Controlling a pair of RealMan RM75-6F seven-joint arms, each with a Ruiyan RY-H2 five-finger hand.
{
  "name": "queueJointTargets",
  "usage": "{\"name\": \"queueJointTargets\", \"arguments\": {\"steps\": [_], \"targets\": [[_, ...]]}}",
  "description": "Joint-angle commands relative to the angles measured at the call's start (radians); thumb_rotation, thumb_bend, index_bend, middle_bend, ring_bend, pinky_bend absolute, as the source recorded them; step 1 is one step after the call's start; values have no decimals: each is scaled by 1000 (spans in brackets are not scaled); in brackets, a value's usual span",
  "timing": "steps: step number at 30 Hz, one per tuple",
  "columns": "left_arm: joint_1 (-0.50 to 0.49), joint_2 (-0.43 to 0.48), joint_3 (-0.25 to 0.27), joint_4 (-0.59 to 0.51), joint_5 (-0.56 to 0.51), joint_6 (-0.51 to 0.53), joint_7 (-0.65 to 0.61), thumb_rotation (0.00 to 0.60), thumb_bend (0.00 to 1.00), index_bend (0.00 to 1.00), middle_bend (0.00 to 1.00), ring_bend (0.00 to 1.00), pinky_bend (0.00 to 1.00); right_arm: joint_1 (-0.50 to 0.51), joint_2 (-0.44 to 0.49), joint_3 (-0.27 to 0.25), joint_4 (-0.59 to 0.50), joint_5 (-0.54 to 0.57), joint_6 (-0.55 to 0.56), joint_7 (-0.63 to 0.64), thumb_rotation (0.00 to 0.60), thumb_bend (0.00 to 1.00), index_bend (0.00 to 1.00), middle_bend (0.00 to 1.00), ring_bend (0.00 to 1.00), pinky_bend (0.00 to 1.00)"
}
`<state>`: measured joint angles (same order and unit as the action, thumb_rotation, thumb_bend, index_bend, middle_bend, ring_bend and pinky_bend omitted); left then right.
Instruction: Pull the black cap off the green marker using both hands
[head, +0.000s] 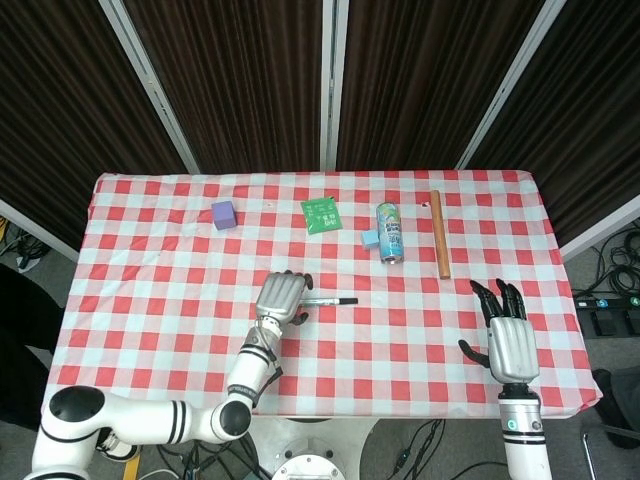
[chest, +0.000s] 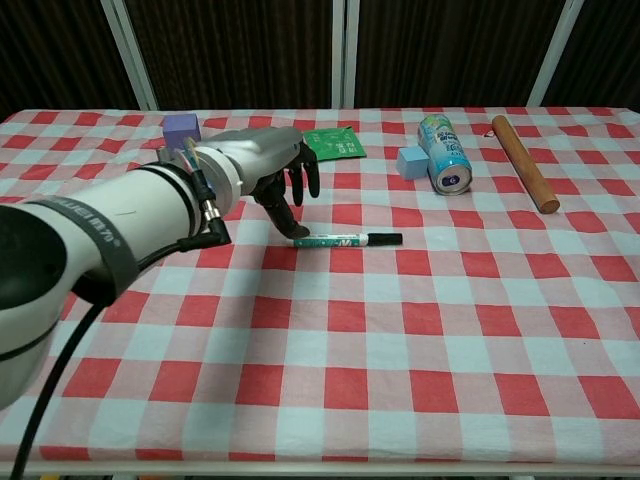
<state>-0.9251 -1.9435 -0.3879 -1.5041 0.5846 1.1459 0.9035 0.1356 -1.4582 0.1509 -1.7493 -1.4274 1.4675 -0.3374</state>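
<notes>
The green marker (head: 325, 300) (chest: 335, 241) lies flat at the table's middle, its black cap (head: 347, 300) (chest: 386, 239) pointing to the right. My left hand (head: 281, 297) (chest: 268, 162) hovers over the marker's left end, fingers apart and curved downward, holding nothing. Its thumb tip comes down right beside that end; I cannot tell whether it touches. My right hand (head: 510, 335) is open, fingers spread, near the table's front right, far from the marker. It shows only in the head view.
Along the back stand a purple cube (head: 223, 214) (chest: 180, 130), a green packet (head: 320, 213) (chest: 333, 143), a light blue block (head: 370, 239) (chest: 411, 161), a can on its side (head: 389, 232) (chest: 444, 153) and a wooden rod (head: 439, 234) (chest: 523, 163).
</notes>
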Motion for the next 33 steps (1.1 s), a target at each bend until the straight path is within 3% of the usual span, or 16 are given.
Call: {"name": "queueJointTargets", "arguments": {"steps": [1, 9, 33], "targets": [[-41, -36, 8, 50, -22, 16, 46, 600, 237, 388, 405, 342, 436, 1, -1, -2, 5, 4, 0, 5, 600, 20, 132, 213, 0, 33], [-101, -74, 12, 142, -119, -18, 125, 600, 247, 398, 408, 343, 435, 2, -2, -5, 19, 21, -3, 23, 600, 20, 133, 213, 0, 34], [-145, -130, 27, 297, -133, -67, 99, 600, 318, 437, 446, 381, 462, 9, 0, -3, 41, 58, -4, 40, 600, 19, 136, 211, 0, 34]]}}
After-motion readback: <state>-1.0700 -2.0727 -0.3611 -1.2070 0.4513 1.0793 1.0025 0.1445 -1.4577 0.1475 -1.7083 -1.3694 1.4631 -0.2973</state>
